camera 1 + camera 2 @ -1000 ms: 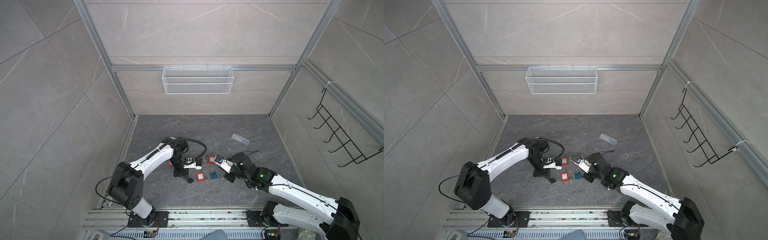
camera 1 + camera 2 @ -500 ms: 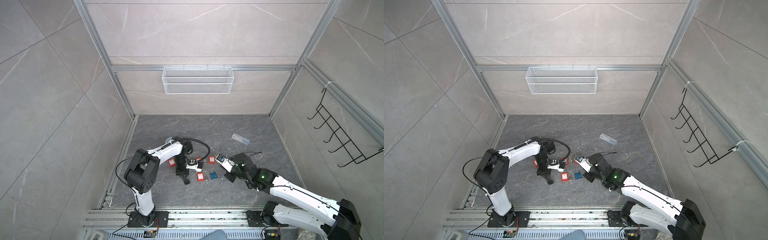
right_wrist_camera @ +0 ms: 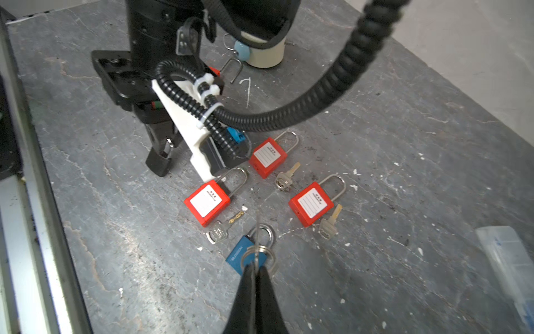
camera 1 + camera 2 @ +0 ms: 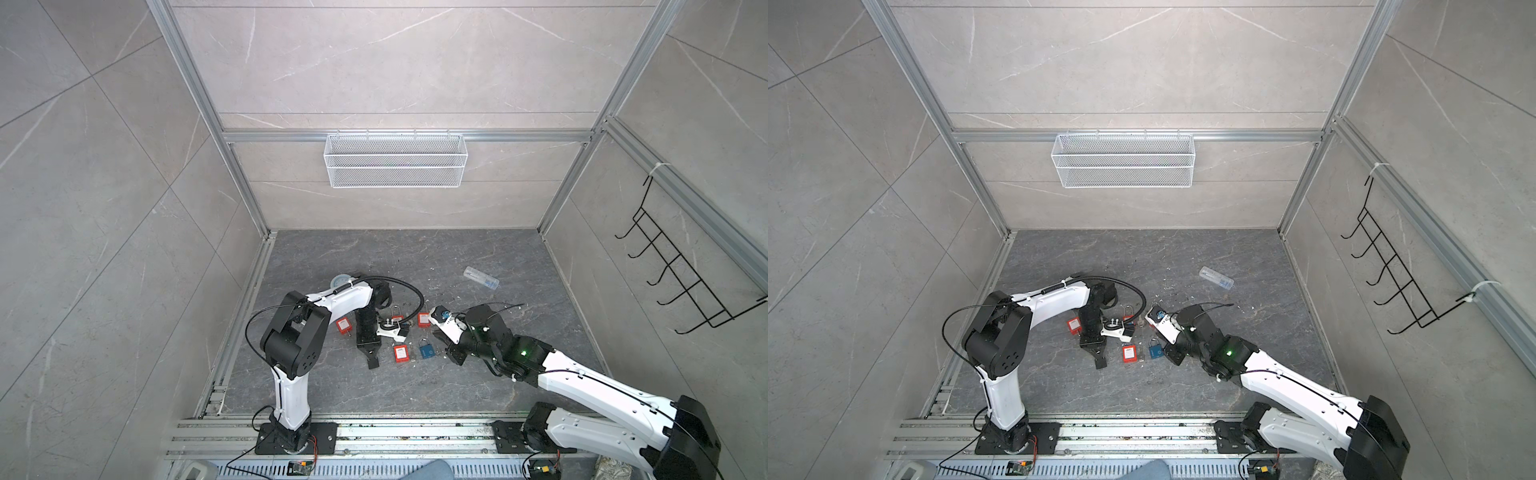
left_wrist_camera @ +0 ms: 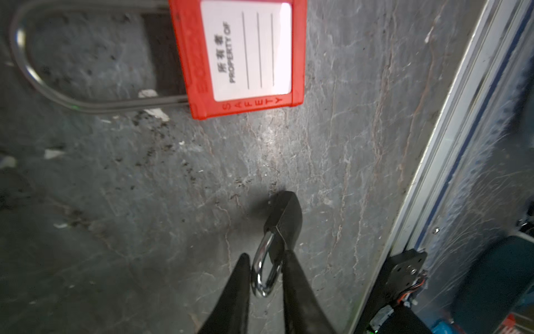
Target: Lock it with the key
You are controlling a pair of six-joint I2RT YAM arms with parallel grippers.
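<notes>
Two left gripper (image 5: 265,254) fingers sit narrowly astride the shackle of the small black metal padlock (image 5: 284,219) resting on the dark stone worktop (image 5: 144,188), grip unclear, while right gripper (image 3: 255,267) fingers pinch the thin silver key (image 3: 257,231); likely step is bringing key to lock, and the next move needs the keyway turned to face the blade.

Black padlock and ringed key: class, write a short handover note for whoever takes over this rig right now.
Left hand: fingers flank the shackle of the black padlock, its body on the floor; grip unclear.
Right hand: shut on a ringed key, close to the blue padlock.
Done: key picked up.
Left: key into a keyhole, turn, lock. Four red padlocks lie nearby.
</notes>
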